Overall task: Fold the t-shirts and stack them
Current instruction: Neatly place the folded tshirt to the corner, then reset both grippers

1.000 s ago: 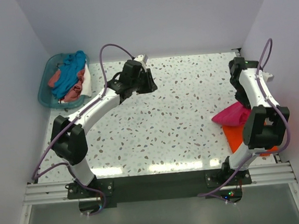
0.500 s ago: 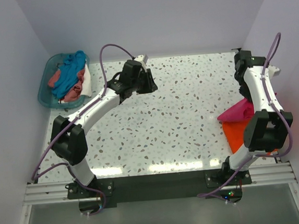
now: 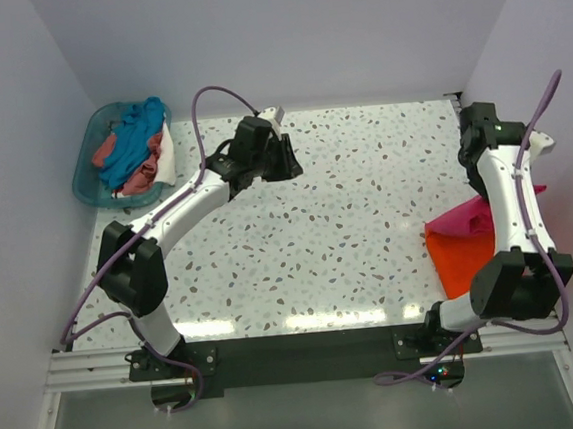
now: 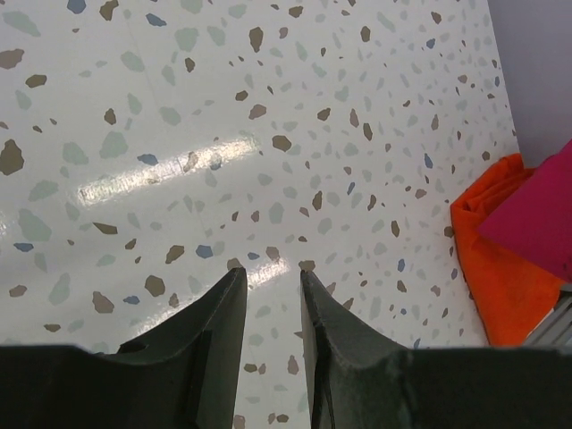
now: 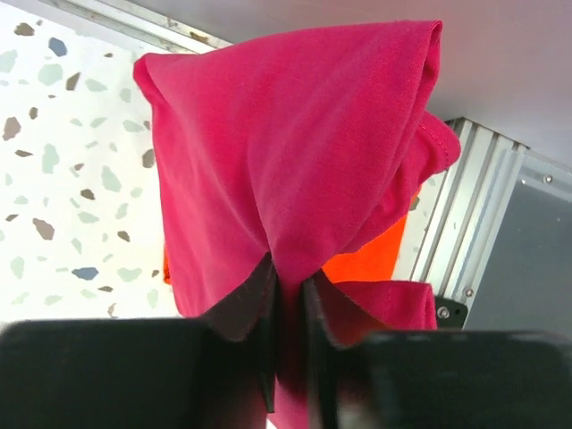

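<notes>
My right gripper [image 5: 288, 286] is shut on a bunched fold of the magenta-pink t-shirt [image 5: 286, 143], which hangs from it above the orange t-shirt [image 5: 366, 259]. In the top view the magenta shirt [image 3: 460, 221] hangs at the far end of the orange shirt [image 3: 458, 263], which lies flat at the table's right edge. Both also show in the left wrist view, orange [image 4: 496, 268] and magenta [image 4: 536, 219]. My left gripper [image 4: 270, 277] is slightly open and empty, above bare table at the back middle [image 3: 287, 160]. Teal [image 3: 131, 138], salmon and white t-shirts lie piled in the basin.
The translucent teal basin [image 3: 85, 177] stands at the back left corner against the wall. White walls close in the table on three sides. An aluminium rail [image 5: 469, 214] runs along the table's edge just beyond the orange shirt.
My right arm has swung rightward and nearer, carrying the magenta shirt over the orange shirt. The left arm has not moved.
</notes>
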You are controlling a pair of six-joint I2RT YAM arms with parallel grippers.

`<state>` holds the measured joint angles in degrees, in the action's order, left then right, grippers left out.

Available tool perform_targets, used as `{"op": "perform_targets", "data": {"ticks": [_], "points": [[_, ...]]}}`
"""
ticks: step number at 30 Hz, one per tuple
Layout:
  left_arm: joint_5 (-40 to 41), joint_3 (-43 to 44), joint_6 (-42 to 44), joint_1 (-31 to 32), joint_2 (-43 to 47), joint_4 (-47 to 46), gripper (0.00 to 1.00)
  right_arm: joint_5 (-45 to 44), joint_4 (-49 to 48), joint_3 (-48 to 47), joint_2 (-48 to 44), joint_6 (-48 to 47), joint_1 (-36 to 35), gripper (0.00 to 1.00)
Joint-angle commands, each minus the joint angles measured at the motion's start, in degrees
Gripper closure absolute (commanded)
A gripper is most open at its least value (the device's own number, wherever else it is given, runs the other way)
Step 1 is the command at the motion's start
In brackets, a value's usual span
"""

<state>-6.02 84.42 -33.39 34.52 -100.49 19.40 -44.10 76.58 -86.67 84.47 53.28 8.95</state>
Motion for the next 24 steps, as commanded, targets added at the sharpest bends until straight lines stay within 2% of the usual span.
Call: {"op": "perform_targets", "data": {"ticks": [1,2,3,8,11,12,14,20,22,24], "points": [[-1.97,-0.66,0.16,0.10,2.75,-2.00,0.64,-3.37,10.25,3.17,-6.05,2.36,0.54,0.80],[-2.06,-0.66,0.08,0.37,2.75,-2.08,0.64,-2.58,10.26,5.44,-7.29,2.10,0.54,0.28],[-2.24,-0.92,0.08,0.54,2.67,-2.26,0.63,-2.05,9.91,6.59,-8.43,1.40,0.54,0.02],[-3.03,-1.98,-0.80,1.33,2.31,-3.67,0.60,2.52,5.61,10.29,-17.31,-3.44,0.45,0.01],[-2.86,-2.51,-0.80,1.69,2.66,-3.84,0.60,6.90,-1.05,12.75,-23.01,-10.17,0.45,0.01],[-2.68,-2.77,-0.72,1.69,2.84,-3.93,0.60,11.44,-6.21,13.80,-24.34,-11.95,0.45,0.01],[-2.07,-3.30,-0.54,1.69,3.37,-3.93,0.60,15.34,-10.20,16.43,-27.67,-15.81,0.45,0.01],[-1.01,-4.35,0.08,1.60,5.12,-3.40,0.59,34.67,-23.47,21.80,-30.24,-21.89,0.10,0.01],[-0.66,-5.31,0.16,1.60,6.17,-3.49,0.58,38.80,-27.08,23.38,-29.10,-22.08,-1.64,0.01],[-0.13,-7.07,0.25,1.69,7.14,-3.84,0.58,38.39,-29.80,24.18,-27.61,-21.73,-4.63,0.01]]}}
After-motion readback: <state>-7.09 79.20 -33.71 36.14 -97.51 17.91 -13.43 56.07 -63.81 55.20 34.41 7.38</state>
